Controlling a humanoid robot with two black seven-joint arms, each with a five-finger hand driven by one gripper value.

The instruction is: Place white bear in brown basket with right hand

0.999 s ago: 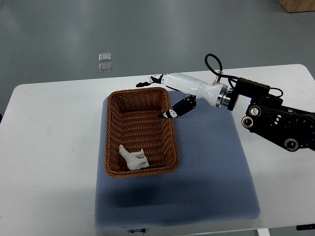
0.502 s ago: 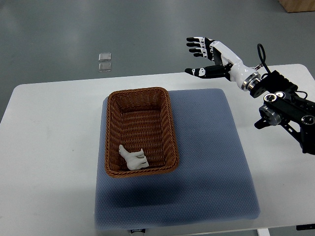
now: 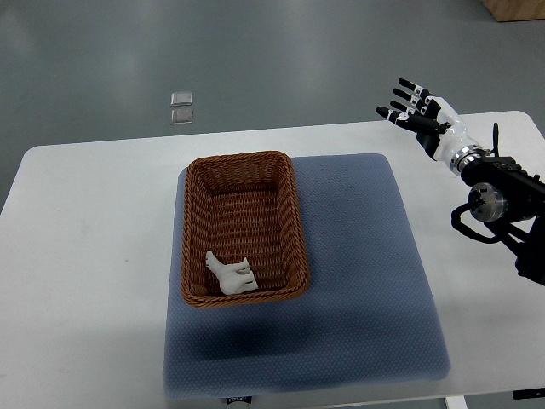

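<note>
The white bear lies on its side inside the brown wicker basket, near its front wall. The basket stands on the left part of a blue-grey mat. My right hand is open and empty, fingers spread, raised over the table's far right edge, well away from the basket. Its black forearm comes in from the right edge. The left arm does not show.
The white table carries the mat. Two small clear squares lie on the grey floor beyond the table's far edge. A brown box corner shows at the top right.
My right hand has pulled back from the basket's far right corner, up and to the right, past the table's far edge. The bear has stayed in the basket.
</note>
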